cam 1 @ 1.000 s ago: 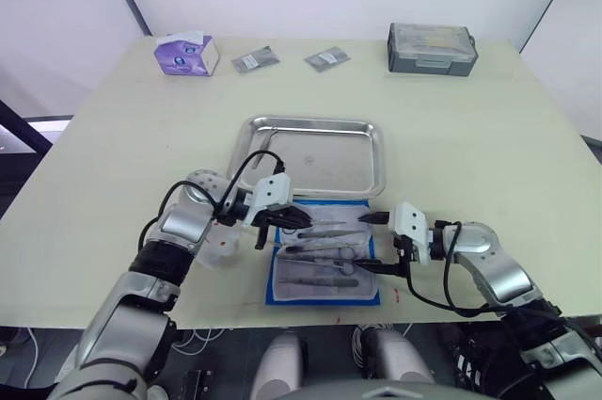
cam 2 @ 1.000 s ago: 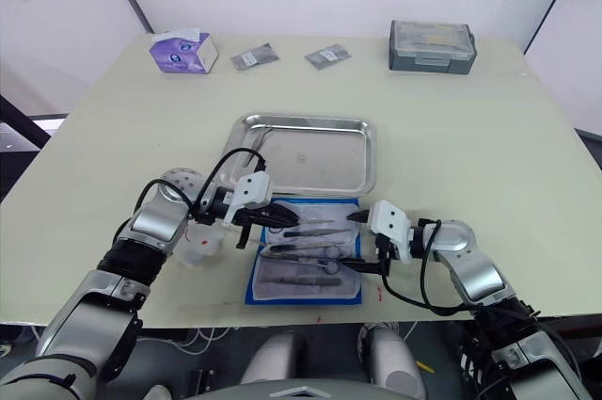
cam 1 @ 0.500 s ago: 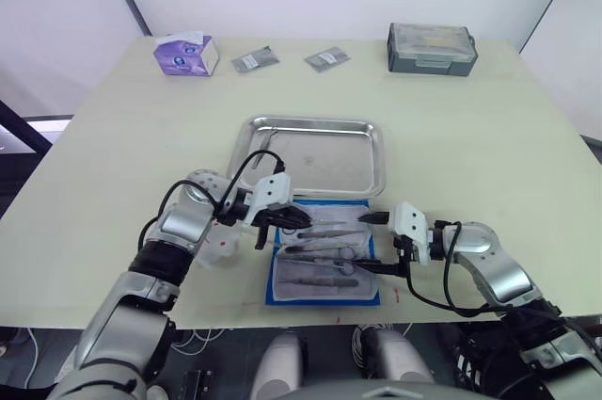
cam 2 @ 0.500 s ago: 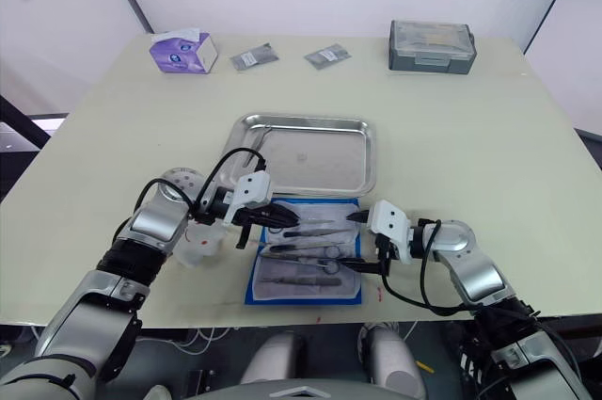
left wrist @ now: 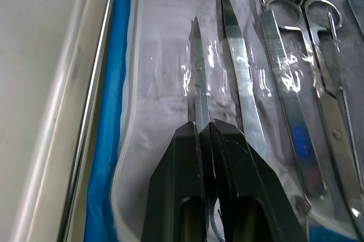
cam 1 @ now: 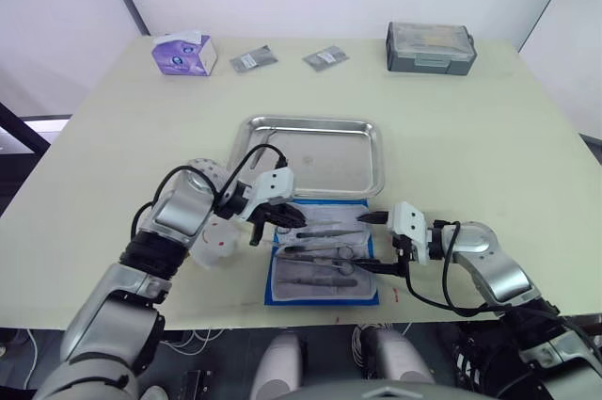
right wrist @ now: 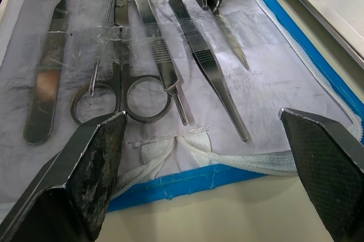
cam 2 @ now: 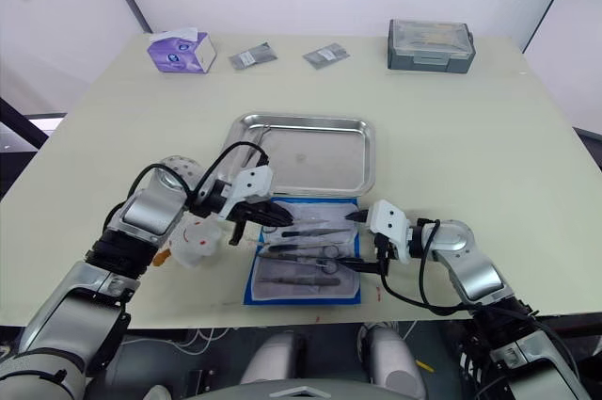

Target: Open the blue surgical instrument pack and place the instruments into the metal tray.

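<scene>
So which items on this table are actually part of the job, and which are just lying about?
In play:
- blue surgical instrument pack, opened
- instruments on its lining
- metal tray
- left gripper, jaws shut on a thin pointed instrument
- right gripper, jaws open

Lying about:
- purple tissue box
- two grey foil packets
- grey lidded box

Bright-blue pack (cam 1: 324,296) with grey-white lining, silver instruments (right wrist: 159,54), shiny steel tray (cam 1: 315,127)
</scene>
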